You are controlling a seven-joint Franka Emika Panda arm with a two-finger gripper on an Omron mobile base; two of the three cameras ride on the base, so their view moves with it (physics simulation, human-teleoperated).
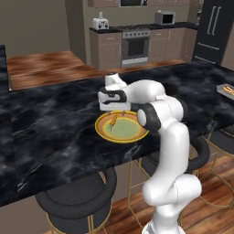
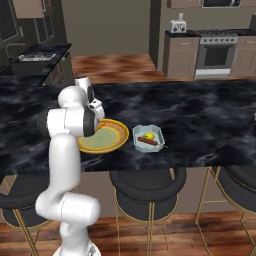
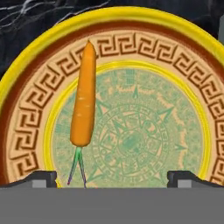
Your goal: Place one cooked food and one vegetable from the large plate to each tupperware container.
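The large plate (image 1: pixel 132 135) (image 2: pixel 116 141) (image 3: pixel 30 131) lies on the black marble counter, golden-yellow with a pale green patterned centre. An orange carrot (image 3: pixel 84 109) (image 1: pixel 112 121) lies on the plate's left part in the hand view, green stalk toward the fingers. My gripper (image 3: pixel 111 178) hovers just above the plate, open, and nothing sits between its fingertips (image 3: pixel 40 177). One tupperware container (image 2: pixel 148 138) stands right of the plate and holds a sausage and a yellow piece. A second tupperware container (image 1: pixel 227 89) with food in it sits at the counter's far right.
The counter (image 1: pixel 55 123) stretches wide to the left and behind the plate. Black round stools (image 2: pixel 147 182) stand below its near edge. A stove and cabinets (image 1: pixel 135 43) line the far wall.
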